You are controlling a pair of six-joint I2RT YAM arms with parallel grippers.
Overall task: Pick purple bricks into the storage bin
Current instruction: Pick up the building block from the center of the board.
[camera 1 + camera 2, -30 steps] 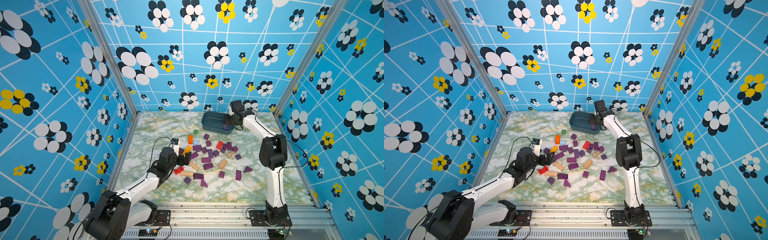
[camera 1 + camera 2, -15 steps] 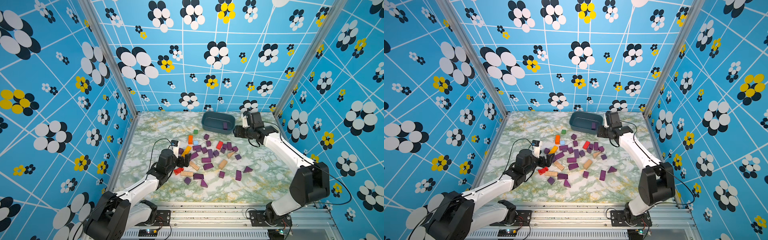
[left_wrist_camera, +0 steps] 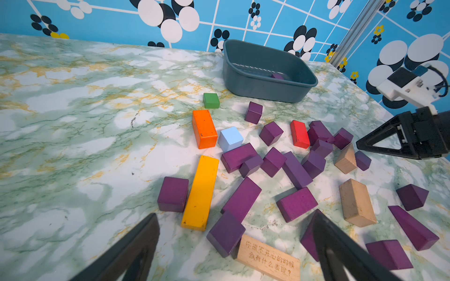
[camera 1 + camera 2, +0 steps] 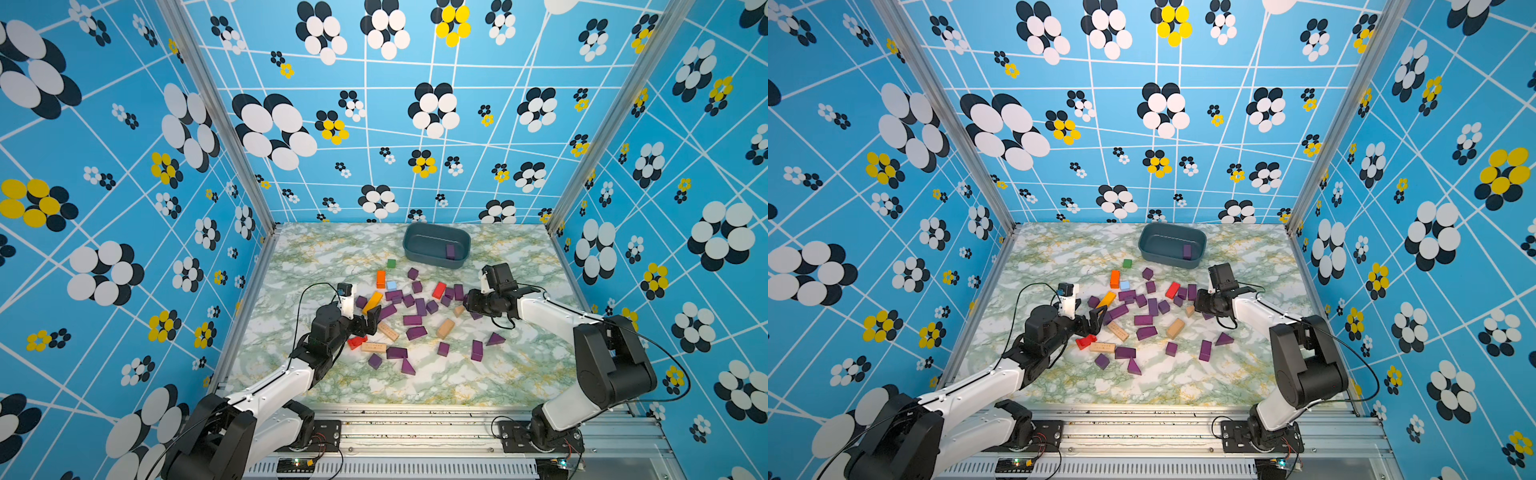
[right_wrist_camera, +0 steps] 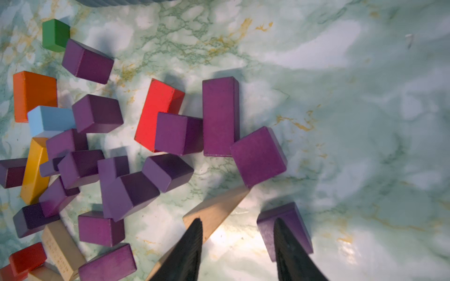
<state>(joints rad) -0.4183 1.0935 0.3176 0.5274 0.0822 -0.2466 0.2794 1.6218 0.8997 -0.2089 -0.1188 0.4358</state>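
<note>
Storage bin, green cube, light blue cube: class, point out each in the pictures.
storage bin [image 3: 263, 87], left wrist view, near outer wall.
green cube [image 3: 210, 98], left wrist view, top face.
light blue cube [image 3: 230, 136], left wrist view, top face.

A dark blue-grey plastic storage bin [image 4: 432, 262] sits at the far side of the green-marbled table [image 4: 316, 257], with one purple brick [image 4: 450, 251] inside. Other purple wooden bricks [image 4: 412, 320] lie scattered mid-table among coloured blocks, between the left gripper [image 4: 371, 322] and the right gripper [image 4: 466, 302].

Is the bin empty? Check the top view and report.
No: in a top view one purple block lies inside the bin, near one end.
</note>
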